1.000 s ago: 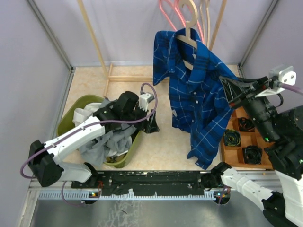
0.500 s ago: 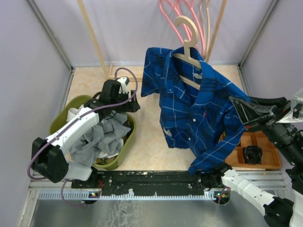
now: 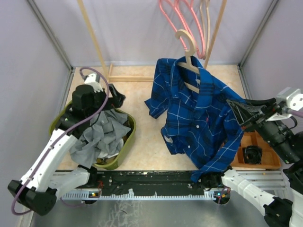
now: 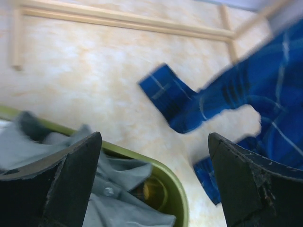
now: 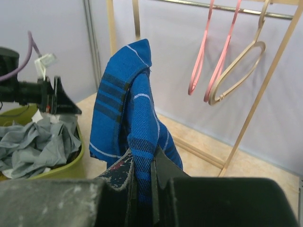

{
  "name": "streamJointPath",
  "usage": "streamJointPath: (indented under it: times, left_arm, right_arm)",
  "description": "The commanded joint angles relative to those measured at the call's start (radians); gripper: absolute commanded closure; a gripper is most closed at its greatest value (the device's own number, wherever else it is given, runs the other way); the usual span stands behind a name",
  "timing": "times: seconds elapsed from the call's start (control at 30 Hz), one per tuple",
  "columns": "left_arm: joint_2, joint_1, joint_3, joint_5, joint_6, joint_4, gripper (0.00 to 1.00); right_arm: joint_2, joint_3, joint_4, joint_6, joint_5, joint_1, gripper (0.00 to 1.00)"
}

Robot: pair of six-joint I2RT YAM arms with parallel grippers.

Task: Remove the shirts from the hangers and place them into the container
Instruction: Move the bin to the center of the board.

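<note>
top view: a second ago your left jaws sat low over the right rim of the basin [image 3: 129, 140]. now they have pulled back to its far right corner and opened wide, holding nothing. the grey shirt [image 3: 102, 135] lies heaped in the basin and spills over its near rim, so i'd count that one as delivered. the blue shirt [image 3: 199, 118] is right of the basin, on the wood hanger [image 3: 187, 47], and spread wider than it was. your right jaws are clamped on its cloth on the side away from the basin. its long axis runs from the collar at the hook to the hem near you, slanting away from the basin. one cuff points at the basin.

left wrist: the jaws stand wide, with only bench [image 4: 94, 71] between them. the basin rim [image 4: 165, 175] and grey shirt [image 4: 118, 203] are below, and the blue cuff [image 4: 163, 90] lies beyond the basin.

right wrist: the jaws are narrow, pinching an upright fold of blue shirt [image 5: 130, 123]. the basin [image 5: 75, 163] is off to its left. bare pink hangers [image 5: 201, 61] hang on the far side from the basin. the blue shirt is not yet off its hanger.
</note>
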Motion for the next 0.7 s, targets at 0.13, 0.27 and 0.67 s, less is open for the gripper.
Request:
streamJointPath:
  times: [0.13,0.27,0.67]
  left_arm:
    - [0.096,0.309,0.027,-0.115,-0.077,-0.114,0.01]
    - [0.146,0.463,-0.005,0.007,-0.086,-0.051,0.0]
    - [0.565,0.555,0.226,0.24,-0.036,0.158,0.01]
  right_arm:
    - [0.038,0.001,0.062,-0.009,-0.159,-0.007,1.0]
    - [0.035,0.014,0.064,0.0,-0.257,-0.007,1.0]
    - [0.026,0.033,0.04,0.002,-0.445,-0.007,1.0]
